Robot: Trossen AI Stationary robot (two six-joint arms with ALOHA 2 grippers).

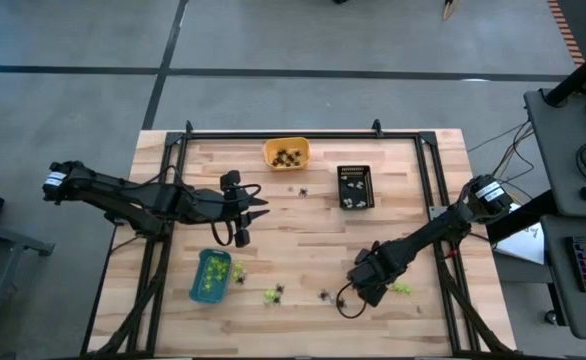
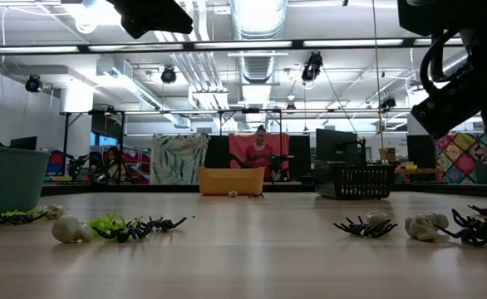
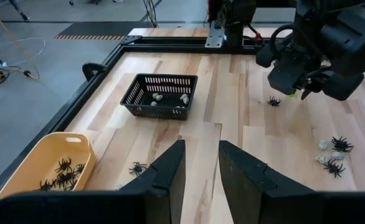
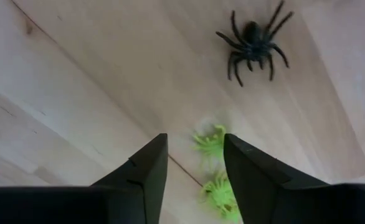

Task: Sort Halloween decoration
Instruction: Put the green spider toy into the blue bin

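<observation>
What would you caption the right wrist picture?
Right gripper open over a lime-green trinket, black spider beyond.

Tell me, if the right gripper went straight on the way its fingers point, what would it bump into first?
Most likely the lime-green trinket lying on the table between the right gripper's open fingers; the black spider lies farther on. Depth is hard to judge.

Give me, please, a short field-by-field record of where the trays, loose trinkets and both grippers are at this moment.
orange tray: far side of the table, black spiders inside
black tray: right of the orange one, whitish pieces inside
blue tray: near left, lime-green pieces inside
loose trinkets: black spider, lime-green pieces and others on the wood
left gripper: above the table near its middle, nothing between its fingers
right gripper: low over the near right, open, lime-green pieces between its fingertips, not gripped
</observation>
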